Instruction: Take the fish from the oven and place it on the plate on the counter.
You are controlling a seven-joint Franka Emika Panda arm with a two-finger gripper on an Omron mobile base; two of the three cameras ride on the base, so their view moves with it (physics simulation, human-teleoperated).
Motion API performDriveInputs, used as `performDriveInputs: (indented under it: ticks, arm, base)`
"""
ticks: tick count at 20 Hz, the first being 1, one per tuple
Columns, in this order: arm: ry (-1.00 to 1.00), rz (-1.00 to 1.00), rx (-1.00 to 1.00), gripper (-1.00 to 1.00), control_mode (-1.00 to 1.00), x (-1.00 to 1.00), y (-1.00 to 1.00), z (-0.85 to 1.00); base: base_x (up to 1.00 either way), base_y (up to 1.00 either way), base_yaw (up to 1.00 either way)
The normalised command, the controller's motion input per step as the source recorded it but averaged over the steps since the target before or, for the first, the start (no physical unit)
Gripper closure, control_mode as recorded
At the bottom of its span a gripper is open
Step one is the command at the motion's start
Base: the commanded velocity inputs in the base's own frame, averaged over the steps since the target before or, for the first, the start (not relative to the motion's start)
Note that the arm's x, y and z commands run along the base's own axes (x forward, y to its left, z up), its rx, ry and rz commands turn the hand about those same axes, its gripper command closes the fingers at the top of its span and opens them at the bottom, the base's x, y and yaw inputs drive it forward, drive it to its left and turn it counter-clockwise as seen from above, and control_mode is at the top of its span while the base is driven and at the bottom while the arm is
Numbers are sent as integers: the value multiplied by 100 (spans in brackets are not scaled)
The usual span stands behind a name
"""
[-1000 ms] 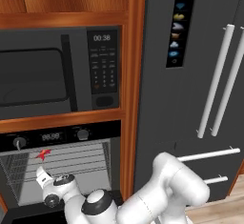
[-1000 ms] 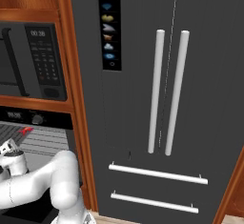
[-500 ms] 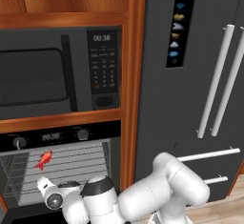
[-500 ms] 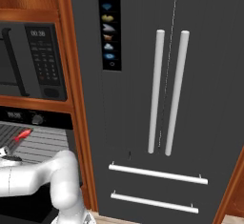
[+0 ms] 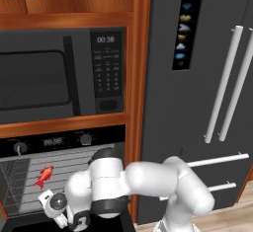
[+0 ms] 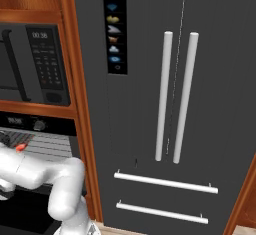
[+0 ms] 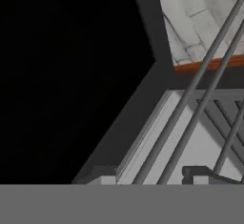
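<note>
The fish (image 5: 44, 175) lies on the oven's (image 5: 64, 142) grey wire rack (image 5: 69, 169), up and a bit left of the claw (image 5: 63, 220), not touching it. Claw is low at the oven's open front; can't tell if it's spread or pinched. Microwave (image 5: 59, 75) sits above the oven, fridge (image 5: 207, 78) way off to the right.

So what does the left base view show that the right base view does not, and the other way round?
Left base view: the whole fish lying on the oven rack, and the two oven knobs. Right base view: both lower fridge drawer handles in full, and just a red speck of the fish past the arm. Both share the microwave, the oven panel, the fridge and the white arm.
</note>
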Motion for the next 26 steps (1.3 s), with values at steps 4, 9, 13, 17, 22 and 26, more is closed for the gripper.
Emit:
performDriveInputs:
  ticks: [4,9,13,17,22,26]
  arm:
    - [28,7,0,100,-100,-100,0,-48]
    - [21,6,0,100,-100,-100,-6,-36]
    - [10,3,1,100,-100,-100,-21,-9]
    - [-1,1,2,100,-100,-98,-23,19]
    - [-15,0,5,100,-100,-83,-5,95]
    - [-9,0,7,100,-100,-81,-12,100]
  base:
    - [0,0,0]
    - [0,0,0]
    - [0,0,0]
    - [0,0,0]
    - [0,0,0]
    - [0,0,0]
